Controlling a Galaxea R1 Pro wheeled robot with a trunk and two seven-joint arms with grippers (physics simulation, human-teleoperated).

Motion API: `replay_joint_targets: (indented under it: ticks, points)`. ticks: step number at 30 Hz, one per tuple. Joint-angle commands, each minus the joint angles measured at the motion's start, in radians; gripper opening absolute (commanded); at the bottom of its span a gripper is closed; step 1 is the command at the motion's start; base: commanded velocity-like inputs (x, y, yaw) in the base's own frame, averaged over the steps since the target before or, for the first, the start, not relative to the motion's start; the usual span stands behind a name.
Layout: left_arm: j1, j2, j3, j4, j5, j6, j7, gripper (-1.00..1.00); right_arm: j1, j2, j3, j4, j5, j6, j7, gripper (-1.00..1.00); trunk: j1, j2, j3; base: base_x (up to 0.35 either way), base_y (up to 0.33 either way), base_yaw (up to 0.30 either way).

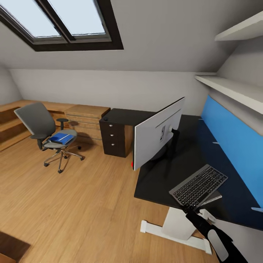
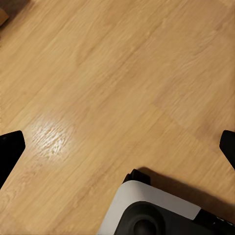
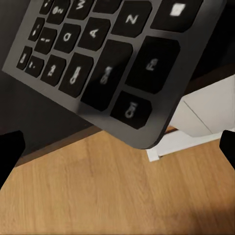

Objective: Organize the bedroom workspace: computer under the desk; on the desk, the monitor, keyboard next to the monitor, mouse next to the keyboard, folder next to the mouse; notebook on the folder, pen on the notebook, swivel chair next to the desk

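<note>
Hovering right pincer [image 3: 117, 147] wide, gripping nothing; keyboard [image 1: 199, 186] corner sitting just ahead, overhanging worktop [image 1: 160, 179] edge. Left pincer [image 2: 117, 147] wide over floor [image 2: 98, 73].

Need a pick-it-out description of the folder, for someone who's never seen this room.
Start at the black-framed skylight in the sloped ceiling, then drop to the grey fabric swivel chair standing on the light wood floor, apart from the black-topped desk. The flat bright-blue rectangular folder lies on its seat, the one vivid blue thing there.
</note>
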State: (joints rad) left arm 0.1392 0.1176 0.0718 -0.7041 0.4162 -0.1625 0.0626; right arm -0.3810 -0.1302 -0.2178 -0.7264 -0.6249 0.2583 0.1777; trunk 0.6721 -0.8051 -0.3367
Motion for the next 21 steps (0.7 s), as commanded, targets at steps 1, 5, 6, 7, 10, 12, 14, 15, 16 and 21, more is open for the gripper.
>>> replay_joint_targets:
  ticks: [1,5,6,7,10,12,14,15,16,21]
  points:
    - [0.0,0.001,-0.003,-0.002,0.008,-0.002,0.003,1.0,-0.001,0.0,-0.004,-0.001,-0.006,0.007,0.003,1.0,0.0,-0.001,-0.001,-0.002,0.0,0.0]
    - [0.0,0.001,-0.003,-0.002,0.009,-0.001,0.003,1.0,0.0,-0.002,-0.005,-0.002,-0.008,0.006,0.003,1.0,0.0,-0.001,-0.001,0.0,0.0,0.0]
    - [0.0,0.001,-0.003,-0.002,0.009,0.0,0.003,1.0,0.0,-0.003,-0.006,-0.004,-0.008,0.006,0.004,1.0,0.0,-0.001,-0.001,0.0,0.0,0.0]
    - [0.0,0.001,-0.003,-0.001,0.009,0.0,0.003,1.0,0.0,-0.003,-0.006,-0.005,-0.008,0.006,0.004,1.0,0.0,-0.001,-0.001,0.0,0.0,0.0]
    - [0.0,0.001,-0.003,0.0,0.009,0.0,0.003,1.0,0.0,-0.004,-0.007,-0.01,-0.008,0.006,0.011,1.0,0.0,-0.001,-0.001,0.0,0.0,0.0]
    - [0.0,0.001,-0.004,0.005,0.008,0.0,0.003,1.0,0.0,-0.005,-0.007,-0.02,-0.009,0.006,0.021,1.0,0.0,-0.001,-0.001,0.0,0.0,0.0]
    - [0.0,0.001,-0.004,0.01,0.007,-0.001,0.003,1.0,0.001,-0.005,-0.007,-0.039,-0.009,0.003,0.036,1.0,0.0,-0.001,-0.001,0.0,0.0,0.0]
    - [0.0,0.001,-0.004,0.011,0.007,-0.001,0.003,1.0,0.002,-0.005,-0.008,-0.042,-0.009,0.003,0.039,1.0,0.0,-0.001,-0.001,0.0,0.0,0.0]
    - [0.0,0.001,-0.004,0.012,0.007,-0.001,0.003,1.0,0.002,-0.005,-0.008,-0.045,-0.009,0.002,0.042,1.0,0.0,-0.001,-0.001,0.0,0.0,0.0]
    - [0.0,0.001,-0.003,0.013,0.006,-0.003,0.003,1.0,0.002,-0.005,-0.008,-0.055,-0.009,0.001,0.055,1.0,0.0,-0.001,-0.001,0.0,0.0,0.0]
